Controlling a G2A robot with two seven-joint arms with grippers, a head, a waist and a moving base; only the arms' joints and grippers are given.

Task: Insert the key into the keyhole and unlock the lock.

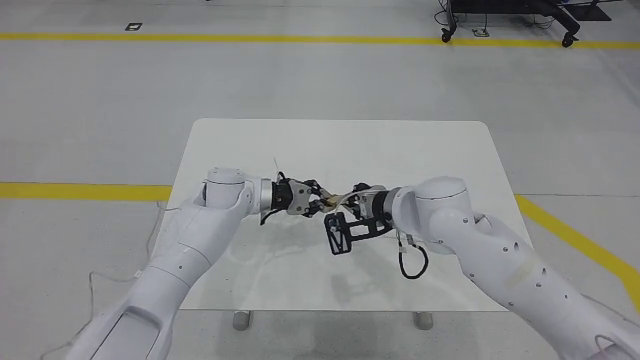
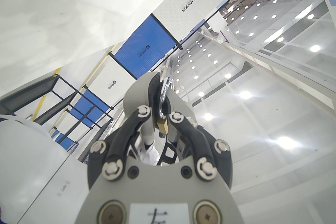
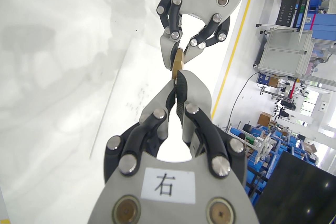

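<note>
Broadly, worked above a white counter [image 1: 440, 150], with both arms brought tip to tip over its middle. Found the left gripper [image 3: 179, 61] with jaws shut on the lock [image 3: 180, 54], pinching it at the end bearing the chrome shackle [image 2: 164, 93], with that loop between the pads and the flat brass body jutting out toward the other arm. Found the right gripper [image 3: 178, 77] facing it, jaws closed on a narrower brass stub running out of the body, taken to be the key [image 3: 175, 73], mostly buried between the ribbed pads; could not tell how deep in the keyhole. Judged the lock small but dense, rigid all through, with smooth brass and polished chrome likely to skid under rubber. Judged the shackle a poor handle: round, slick and probably loose in the body, so apt to let the body swing under a twisting load. Would favour a pinch across the two flat faces of the body, close to the keyhole end, to resist the turn. Judged the key light, thin and stiff along its length, yet easy to bend or jam if pushed off line; best taken flat across the bow, pads square on both faces, and turned about its own axis without side pressure.
</note>
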